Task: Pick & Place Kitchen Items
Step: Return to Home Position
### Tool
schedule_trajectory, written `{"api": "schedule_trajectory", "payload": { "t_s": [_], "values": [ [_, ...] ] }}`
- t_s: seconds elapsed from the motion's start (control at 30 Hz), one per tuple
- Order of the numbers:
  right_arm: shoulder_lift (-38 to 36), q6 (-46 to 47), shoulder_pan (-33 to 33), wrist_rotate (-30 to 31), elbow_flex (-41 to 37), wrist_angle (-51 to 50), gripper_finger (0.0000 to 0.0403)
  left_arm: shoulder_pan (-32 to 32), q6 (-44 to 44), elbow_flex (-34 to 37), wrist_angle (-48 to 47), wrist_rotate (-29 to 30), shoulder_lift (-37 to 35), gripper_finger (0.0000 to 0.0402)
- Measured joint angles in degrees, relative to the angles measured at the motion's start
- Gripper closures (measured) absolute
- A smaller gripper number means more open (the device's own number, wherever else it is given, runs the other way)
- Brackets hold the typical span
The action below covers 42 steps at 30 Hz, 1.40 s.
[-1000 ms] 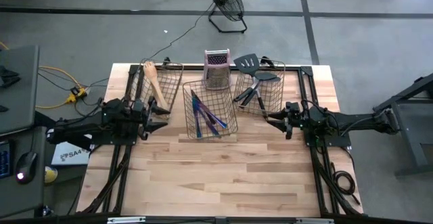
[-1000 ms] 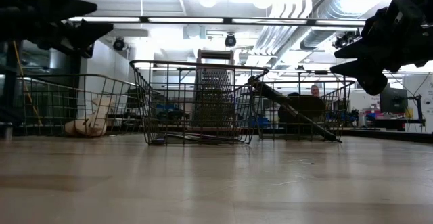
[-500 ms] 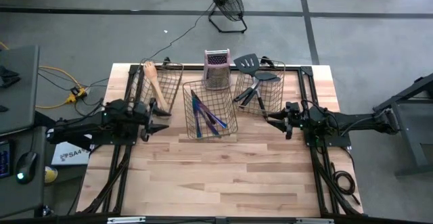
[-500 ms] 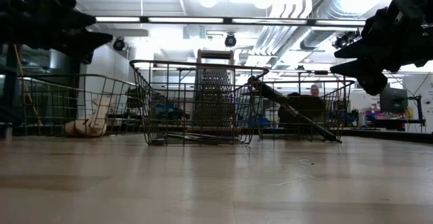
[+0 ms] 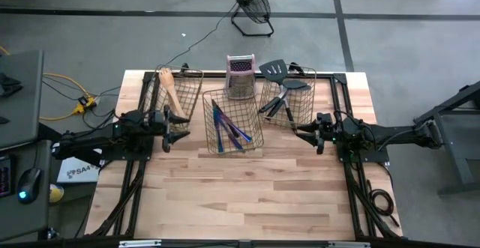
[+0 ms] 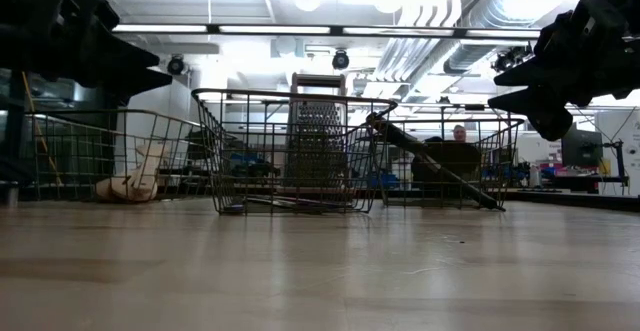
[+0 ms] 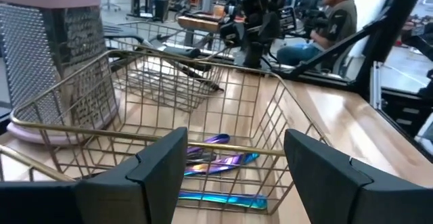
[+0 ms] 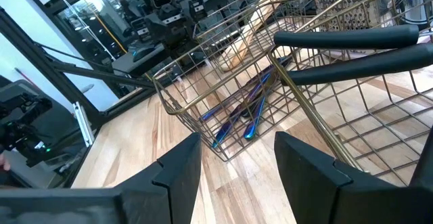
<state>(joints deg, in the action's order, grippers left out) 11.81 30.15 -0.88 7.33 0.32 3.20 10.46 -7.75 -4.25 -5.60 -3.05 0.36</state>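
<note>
Three wire baskets stand at the far side of the table. The left basket holds pale wooden utensils. The middle basket holds iridescent purple-blue cutlery, lying on its bottom. The right basket holds black spatulas, whose handles lean over its rim. My left gripper is open and empty, just left of the middle basket and above the table. My right gripper is open and empty, at the right basket's near right corner.
A metal box grater stands upright behind the middle basket. The near half of the wooden table lies in front of the baskets. A floor fan stands beyond the table. A person sits in the room behind.
My left gripper has moved a little lower. It stays open and empty.
</note>
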Motion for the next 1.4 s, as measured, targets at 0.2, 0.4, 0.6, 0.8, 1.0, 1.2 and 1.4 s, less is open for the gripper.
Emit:
{"api": "schedule_trajectory", "payload": {
  "t_s": [0.2, 0.4, 0.6, 0.8, 1.0, 1.2, 1.4],
  "values": [
    [0.01, 0.0, 0.01, 0.02, 0.02, -0.01, 0.0223, 0.0, -0.7, -0.07, -0.44, 0.34, 0.0, 0.0161],
    [0.0, 0.0, 0.02, 0.02, 0.01, -0.02, 0.0223, 0.0, -1.68, -0.09, -0.51, 0.52, 0.11, 0.0161],
    [0.0, 0.0, 0.01, 0.01, 0.01, -0.02, 0.0223, 0.0, -1.55, -0.11, -0.59, 0.61, 0.59, 0.0161],
    [0.0, 0.0, 0.02, 0.02, 0.01, -0.02, 0.0223, 0.0, -1.53, -0.11, -0.61, 0.62, 0.59, 0.0161],
    [0.0, 0.0, 0.0, 0.02, 0.02, 0.0, 0.0223, 0.0, -1.53, -0.11, -0.63, 0.62, 0.59, 0.0161],
    [0.0, 0.0, 0.0, 0.02, 0.01, -0.02, 0.0223, 0.0, -1.53, -0.11, -0.64, 0.62, 0.59, 0.0161],
    [0.0, 0.0, 0.02, 0.02, 0.0, -0.02, 0.0223, 0.0, -1.53, -0.11, -0.66, 0.59, 0.59, 0.0161]
  ]
}}
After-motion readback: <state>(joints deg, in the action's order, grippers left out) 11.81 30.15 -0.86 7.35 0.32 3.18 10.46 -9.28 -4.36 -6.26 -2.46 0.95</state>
